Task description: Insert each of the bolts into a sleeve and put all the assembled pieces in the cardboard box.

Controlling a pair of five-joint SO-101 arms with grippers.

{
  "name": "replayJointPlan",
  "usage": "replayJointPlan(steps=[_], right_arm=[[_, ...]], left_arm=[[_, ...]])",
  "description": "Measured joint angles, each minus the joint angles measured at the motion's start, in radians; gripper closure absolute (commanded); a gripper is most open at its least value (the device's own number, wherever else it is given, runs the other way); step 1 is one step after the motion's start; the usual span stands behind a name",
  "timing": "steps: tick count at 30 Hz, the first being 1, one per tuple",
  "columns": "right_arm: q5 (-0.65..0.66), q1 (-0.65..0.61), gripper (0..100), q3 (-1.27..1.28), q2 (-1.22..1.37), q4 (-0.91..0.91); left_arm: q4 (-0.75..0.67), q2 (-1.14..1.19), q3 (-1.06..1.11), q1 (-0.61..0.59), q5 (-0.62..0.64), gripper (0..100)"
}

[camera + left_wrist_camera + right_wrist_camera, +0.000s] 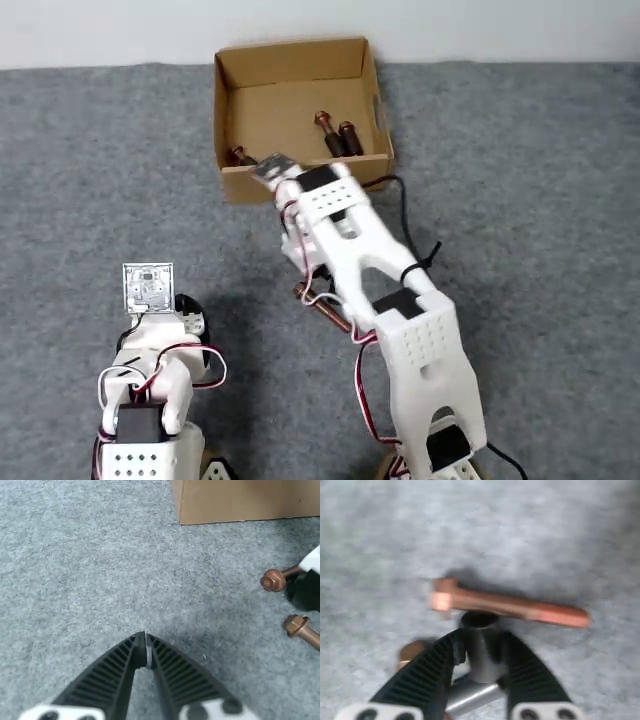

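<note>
My right gripper is shut on a dark sleeve, held upright with its open end up, just above the carpet. A copper bolt lies flat on the carpet right beyond the sleeve's mouth. A second bolt head peeks out beside one finger. From the left wrist view, two bolt heads lie on the carpet beside the right arm. My left gripper is shut and holds nothing, low over bare carpet. The cardboard box holds three assembled pieces.
In the high view the right arm stretches from the near right up to the box's front wall, covering its own gripper; a bolt shows beneath it. The left arm sits at the near left. Grey carpet lies open on both sides.
</note>
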Motion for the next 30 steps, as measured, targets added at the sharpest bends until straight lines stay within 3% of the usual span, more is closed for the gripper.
replayJointPlan(steps=[7, 20, 30], right_arm=[[-0.037, -0.009, 99.1, 0.006, -0.072, 0.035], [-0.376, -0.008, 99.1, 0.014, -0.433, 0.322], [-0.517, 0.012, 99.1, 0.316, -0.829, 0.322]], left_arm=[[0.000, 0.000, 0.000, 0.000, 0.000, 100], [0.000, 0.000, 0.000, 0.000, 0.000, 100], [0.000, 0.000, 0.000, 0.000, 0.000, 99]])
